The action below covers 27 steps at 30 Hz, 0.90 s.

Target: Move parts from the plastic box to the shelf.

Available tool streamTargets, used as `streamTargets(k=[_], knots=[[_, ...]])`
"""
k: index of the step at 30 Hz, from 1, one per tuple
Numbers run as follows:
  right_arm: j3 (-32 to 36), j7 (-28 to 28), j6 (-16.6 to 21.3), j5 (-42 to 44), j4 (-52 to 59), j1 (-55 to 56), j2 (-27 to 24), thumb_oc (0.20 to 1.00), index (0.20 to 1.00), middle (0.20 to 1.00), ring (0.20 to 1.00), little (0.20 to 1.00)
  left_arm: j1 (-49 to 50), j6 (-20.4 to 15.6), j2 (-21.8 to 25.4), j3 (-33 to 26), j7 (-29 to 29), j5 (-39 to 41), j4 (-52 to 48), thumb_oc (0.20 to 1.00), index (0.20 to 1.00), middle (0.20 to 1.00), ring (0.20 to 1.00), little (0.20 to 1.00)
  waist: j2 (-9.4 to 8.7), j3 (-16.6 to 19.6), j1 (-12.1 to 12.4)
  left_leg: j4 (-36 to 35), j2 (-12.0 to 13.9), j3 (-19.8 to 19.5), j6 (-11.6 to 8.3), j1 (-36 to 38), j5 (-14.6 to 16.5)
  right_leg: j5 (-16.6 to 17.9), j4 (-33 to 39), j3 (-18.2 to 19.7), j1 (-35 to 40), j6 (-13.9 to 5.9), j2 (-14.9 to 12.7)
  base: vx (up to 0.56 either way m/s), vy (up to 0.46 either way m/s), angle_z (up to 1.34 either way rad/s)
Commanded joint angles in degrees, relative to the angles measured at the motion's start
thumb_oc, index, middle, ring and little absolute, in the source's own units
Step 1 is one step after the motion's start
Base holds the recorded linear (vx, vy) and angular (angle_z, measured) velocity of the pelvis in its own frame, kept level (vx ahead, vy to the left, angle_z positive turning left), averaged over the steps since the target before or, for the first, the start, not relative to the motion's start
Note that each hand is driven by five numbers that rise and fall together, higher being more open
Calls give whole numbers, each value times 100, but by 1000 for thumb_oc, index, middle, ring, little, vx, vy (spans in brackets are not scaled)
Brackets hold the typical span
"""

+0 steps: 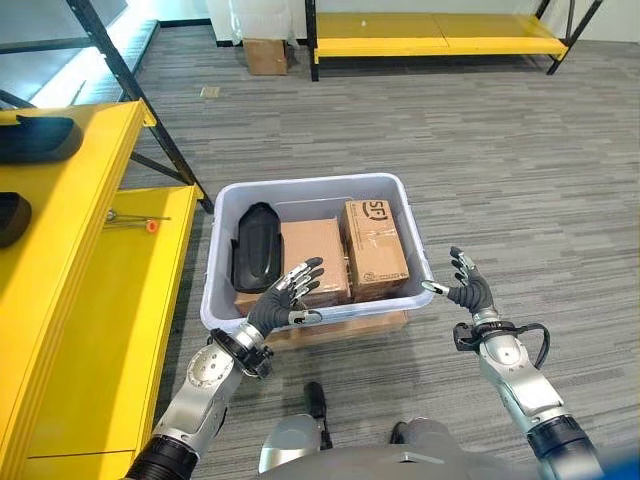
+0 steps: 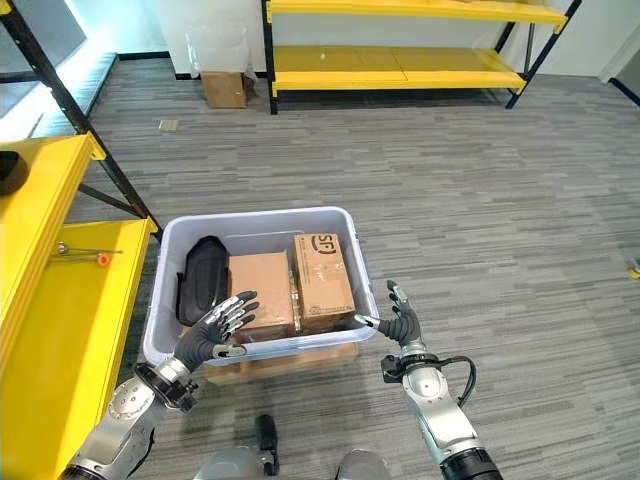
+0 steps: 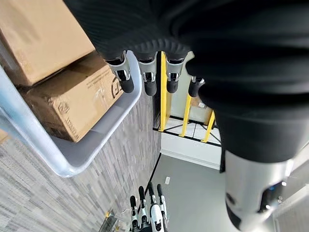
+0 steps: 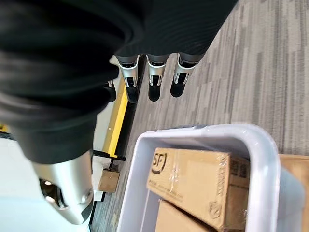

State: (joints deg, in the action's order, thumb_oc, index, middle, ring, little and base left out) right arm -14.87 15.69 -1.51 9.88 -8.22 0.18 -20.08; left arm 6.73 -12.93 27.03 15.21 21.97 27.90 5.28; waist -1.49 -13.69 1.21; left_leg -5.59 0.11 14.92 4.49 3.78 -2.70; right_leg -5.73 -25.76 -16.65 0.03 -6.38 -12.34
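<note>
A: Entry. Pale grey plastic box (image 1: 414,222) on the grey carpet floor (image 1: 500,150), resting on a flat piece of brown cardboard (image 1: 340,328). Contents: two brown cardboard cartons and one black moulded part (image 1: 258,245) lying along the side nearest the yellow steel shelf (image 1: 90,300).

B: Hand states?

A: Left hand (image 1: 285,297) over the near rim of the box, fingers straight and spread, above the near edge of the middle carton (image 1: 315,260). It has hold of nothing. Right hand (image 1: 467,288) just outside the box's right near corner, fingers likewise extended, also empty. The taller taped carton (image 1: 374,248) sits against the box's right wall.

B: So which step?

A: Judged as the reach: no part lifted yet, all three in the box. Both hands flank the near end, which suggests a two-handed pick of a carton.

B: Next move calls for?

A: Both hands down into the box, one on either side of the chosen carton, palms pressing inward before lifting. The cartons lie close together, so finger room between them looks tight. Then a turn left to the shelf.

B: Shelf status?

A: Lower level holds a small tool with an orange tip (image 1: 150,225); dark items (image 1: 35,138) on the upper level, identity unclear.
</note>
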Motion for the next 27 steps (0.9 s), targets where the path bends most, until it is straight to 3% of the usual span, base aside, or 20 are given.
streamTargets(k=[1, 4, 6, 7, 9, 12, 15, 19, 27], knots=[[45, 95, 261, -157, 45, -171, 110, 1000, 1000, 1000, 1000, 1000, 46, -151, 2, -34, -77, -86, -370, 1000, 1000, 1000, 1000, 1000, 132, 92, 88, 59, -101, -25, 52, 142, 416, 977, -411, -1, -244, -365, -120, 50, 68, 9], [17, 95, 243, -166, 81, -204, 104, 1000, 1000, 1000, 1000, 1000, 7, -112, -2, 17, -130, -46, -384, 1000, 1000, 1000, 1000, 1000, 148, 48, 14, 59, -102, -70, 32, 205, 472, 924, -279, 31, -478, -320, 74, 33, -20, 13], [9, 100, 220, -173, 177, -189, 74, 1000, 1000, 1000, 1000, 1000, -34, -53, -10, 68, -171, -103, -388, 1000, 1000, 1000, 1000, 1000, 91, 27, -49, 59, -100, -17, -73, 263, 510, 993, 663, -96, -563, -298, 236, 91, -134, 13], [10, 92, 238, -149, 177, -185, 57, 1000, 1000, 1000, 1000, 1000, -35, -55, -12, 89, -195, -110, -381, 1000, 1000, 1000, 1000, 1000, 63, 21, -68, 59, -113, -35, -117, 348, 616, 992, 889, -92, -575, -386, 236, 49, -135, 3], [20, 73, 291, -115, 171, -167, 43, 1000, 1000, 1000, 1000, 1000, -32, -69, -16, 148, -286, -146, -380, 1000, 1000, 1000, 1000, 1000, 1, -43, -153, 59, -138, 33, -103, 448, 697, 1463, 1288, -25, -843, -425, 251, 47, -117, 1], [114, -39, 253, -88, 164, -55, -8, 1000, 1000, 1000, 1000, 1000, 21, -71, -63, 204, -435, -190, -336, 1000, 1000, 1000, 1000, 1000, -13, -27, -292, 59, -131, -25, -140, 536, 704, 1306, 1558, 207, -811, -401, 421, 95, -116, 13], [161, -99, 121, -14, 42, 33, -55, 1000, 1000, 1000, 1000, 1000, 46, -45, -91, 180, -455, -138, -386, 1000, 1000, 1000, 1000, 1000, 19, 42, -245, 59, -94, -35, -234, 580, 607, 1037, 1873, -1, -312, -256, 532, 117, -122, 27], [161, -99, 52, 36, -142, 56, -74, 1000, 1000, 1000, 1000, 1000, 91, 70, -124, 177, -73, -74, -560, 1000, 1000, 1000, 1000, 1000, 78, 126, -206, 59, -72, -61, -305, 566, 531, 804, 2185, -16, 73, -100, 647, 82, -79, 4], [26, -500, -161, 90, -256, 43, -49, 1000, 1000, 1000, 1000, 1000, 149, 59, -131, 114, 27, 28, -560, 1000, 1000, 1000, 1000, 1000, 173, 193, -188, 86, -46, 33, -357, 550, 449, 543, 2300, -22, 417, 43, 758, 60, -94, -4]])
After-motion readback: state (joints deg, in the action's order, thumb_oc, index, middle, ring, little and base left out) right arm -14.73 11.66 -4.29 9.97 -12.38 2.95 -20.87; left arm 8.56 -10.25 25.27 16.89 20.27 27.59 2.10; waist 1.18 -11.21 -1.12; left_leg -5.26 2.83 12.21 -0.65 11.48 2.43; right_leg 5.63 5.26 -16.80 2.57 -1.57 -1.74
